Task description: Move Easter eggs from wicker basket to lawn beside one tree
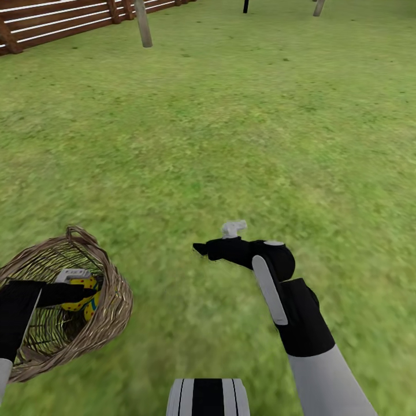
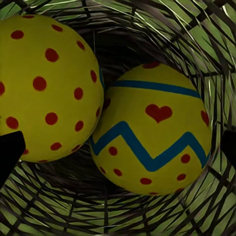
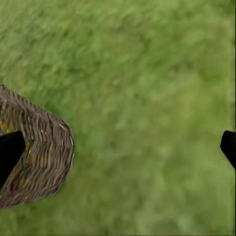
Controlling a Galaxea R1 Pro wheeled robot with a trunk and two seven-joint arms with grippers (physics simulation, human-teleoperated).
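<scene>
Two Easter eggs can be counted inside the wicker basket (image 2: 196,44): in the left wrist view a dotted egg (image 2: 46,88) and a zigzag egg (image 2: 152,132) lie touching each other against the woven wall. Both are bright yellow. The dotted egg shows only red dots from this side; the zigzag egg carries a blue stripe, a red heart, a blue zigzag and red dots below it. Whether a third egg sits in the basket cannot be told, since the arm and the weave cover part of the inside.

In the head view the basket (image 1: 112,300) lies tipped on the lawn (image 1: 242,133) at the lower left, its mouth facing the robot, one loop handle up at the rim; its left edge is cut off by the picture border. Only patches of yellow (image 1: 81,284) peek out there, behind the left hand (image 1: 86,292), which reaches into the mouth. Its fingertips (image 2: 10,152) stand spread at either side of the eggs, released, touching neither.

The right hand (image 1: 202,249) hangs over bare grass near the basket, fingers (image 3: 10,152) wide apart and holding nothing.

Far off, a brown slatted fence (image 1: 63,20) and three trunks, one grey-brown trunk (image 1: 143,23) nearest the fence, all cut off at the top.
</scene>
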